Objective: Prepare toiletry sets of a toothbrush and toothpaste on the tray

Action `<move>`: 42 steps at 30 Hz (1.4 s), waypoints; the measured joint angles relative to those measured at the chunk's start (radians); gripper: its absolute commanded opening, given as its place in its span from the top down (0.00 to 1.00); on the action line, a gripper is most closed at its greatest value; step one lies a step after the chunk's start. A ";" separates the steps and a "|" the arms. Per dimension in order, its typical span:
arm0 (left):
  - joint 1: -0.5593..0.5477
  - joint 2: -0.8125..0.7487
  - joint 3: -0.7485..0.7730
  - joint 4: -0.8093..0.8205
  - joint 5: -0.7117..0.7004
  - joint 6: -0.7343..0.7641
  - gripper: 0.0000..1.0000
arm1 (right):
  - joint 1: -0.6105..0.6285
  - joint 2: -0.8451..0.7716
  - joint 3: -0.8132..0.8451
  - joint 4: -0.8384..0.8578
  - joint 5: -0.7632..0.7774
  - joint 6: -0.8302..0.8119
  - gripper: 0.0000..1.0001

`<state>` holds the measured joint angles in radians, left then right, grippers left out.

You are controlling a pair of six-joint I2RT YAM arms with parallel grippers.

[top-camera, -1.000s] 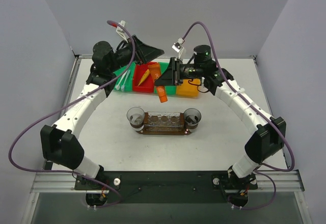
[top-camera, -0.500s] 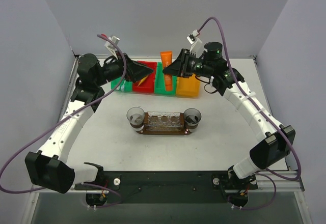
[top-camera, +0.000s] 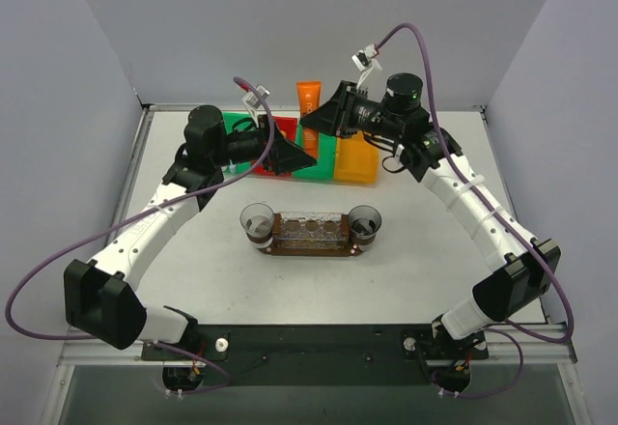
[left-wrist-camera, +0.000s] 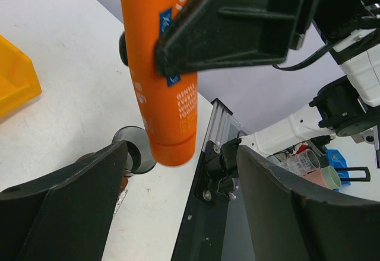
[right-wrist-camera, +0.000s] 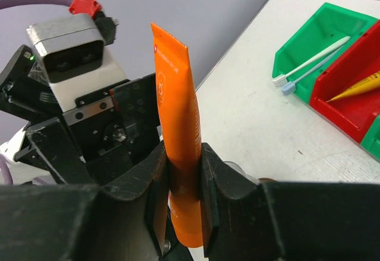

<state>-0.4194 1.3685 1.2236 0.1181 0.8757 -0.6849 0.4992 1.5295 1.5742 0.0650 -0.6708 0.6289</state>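
Note:
My right gripper (top-camera: pixel 316 122) is shut on the orange toothpaste (top-camera: pixel 308 95) and holds it upright above the bins; the wrist view shows its jaws clamped on the tube's middle (right-wrist-camera: pixel 180 130). My left gripper (top-camera: pixel 303 159) is open and empty, just below the tube. In the left wrist view the tube (left-wrist-camera: pixel 159 65) hangs cap down ahead of my open fingers (left-wrist-camera: pixel 71 207), apart from them. Two pale toothbrushes (right-wrist-camera: pixel 310 59) lie in a green bin. The yellow toothpaste (right-wrist-camera: pixel 358 85) lies in the red bin. The brown tray (top-camera: pixel 309 251) lies mid-table.
A row of bins stands at the back: green (top-camera: pixel 235 120), red (top-camera: pixel 282 127), green (top-camera: pixel 321 166), orange-yellow (top-camera: pixel 355 162). A dark cup stands at each end of the tray (top-camera: pixel 257 219) (top-camera: pixel 365 219), with small clear cups between. Purple cables arch over both arms.
My right gripper raised the orange tube from a tilt to upright above the bins. My left arm swung out left, then in to the centre, its open gripper now under the tube.

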 measured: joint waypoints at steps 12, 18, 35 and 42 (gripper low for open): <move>-0.010 0.032 -0.002 0.025 0.026 -0.043 0.94 | 0.080 0.000 -0.020 0.021 0.042 0.002 0.81; -0.004 0.022 -0.030 -0.013 0.025 -0.011 1.00 | 0.082 -0.002 -0.021 -0.001 0.056 -0.003 0.44; -0.118 0.008 0.009 -0.681 0.159 0.605 1.00 | -0.054 -0.073 0.107 -0.568 -0.244 -0.206 0.44; -0.185 0.008 0.023 -0.803 0.161 0.701 1.00 | -0.042 -0.073 0.106 -0.676 -0.317 -0.238 0.50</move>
<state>-0.6048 1.3762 1.2465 -0.6846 1.0363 0.0158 0.4576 1.4567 1.6806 -0.6113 -0.9882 0.3908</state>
